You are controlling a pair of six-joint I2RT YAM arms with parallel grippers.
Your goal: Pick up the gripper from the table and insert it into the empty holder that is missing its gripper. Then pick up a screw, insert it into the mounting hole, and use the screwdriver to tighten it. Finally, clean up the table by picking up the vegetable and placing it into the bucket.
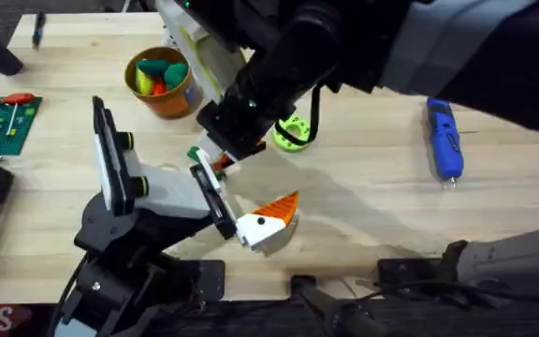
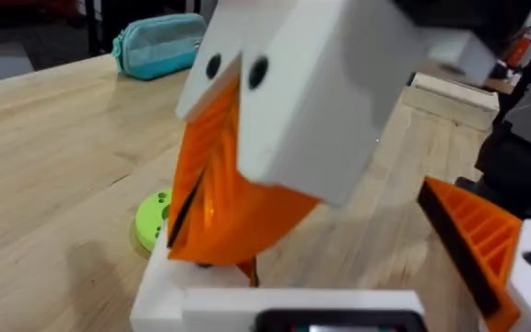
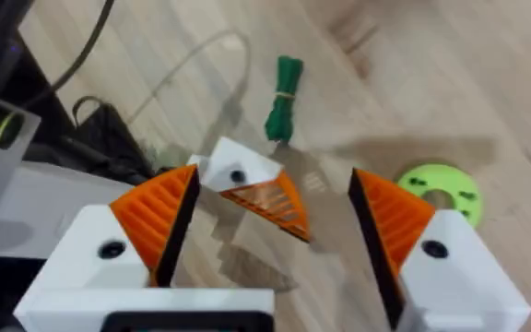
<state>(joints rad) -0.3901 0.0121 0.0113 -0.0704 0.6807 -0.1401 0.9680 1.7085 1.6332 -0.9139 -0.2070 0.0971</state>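
Seen from overhead, the left gripper is held over a light wooden tabletop [image 1: 363, 201] at left of centre. It has flat black plates, a white body and green-ringed knobs. At the gripper's lower right end sits a white finger piece [image 1: 268, 223] with a broad orange wedge and a black dot.

A dark, blurred arm [image 1: 279, 75] crosses from the upper right, and its tip comes down at the left gripper's inner black plate. A small white-and-orange bit shows there, right against the plate, though what it is and how it sits cannot be made out.

The lime-green ring [image 1: 293, 133] lies just beyond the arm's tip. The orange bucket [image 1: 178, 98] stands near the far left, upright, with yellow, green and red vegetables [image 1: 154, 75] inside. The blue screwdriver [image 1: 444, 139] lies flat well off to the right, apart from everything else. A green circuit board [image 1: 3, 120] sits at the left edge.

In its own wrist view, the right gripper [image 3: 275, 184] is spread wide and holds nothing. Its orange ribbed fingers [image 3: 159, 217] frame the dotted finger piece farther off, with the left gripper's white body to one side and the ring to the other.

In the left wrist view, a large white block with an orange ribbed wedge [image 2: 275, 101] looms close to the left gripper [image 2: 348, 231] — whether this gripper has hold of it, or how wide it stands, cannot be told. A teal pouch [image 2: 159, 41] rests far back.
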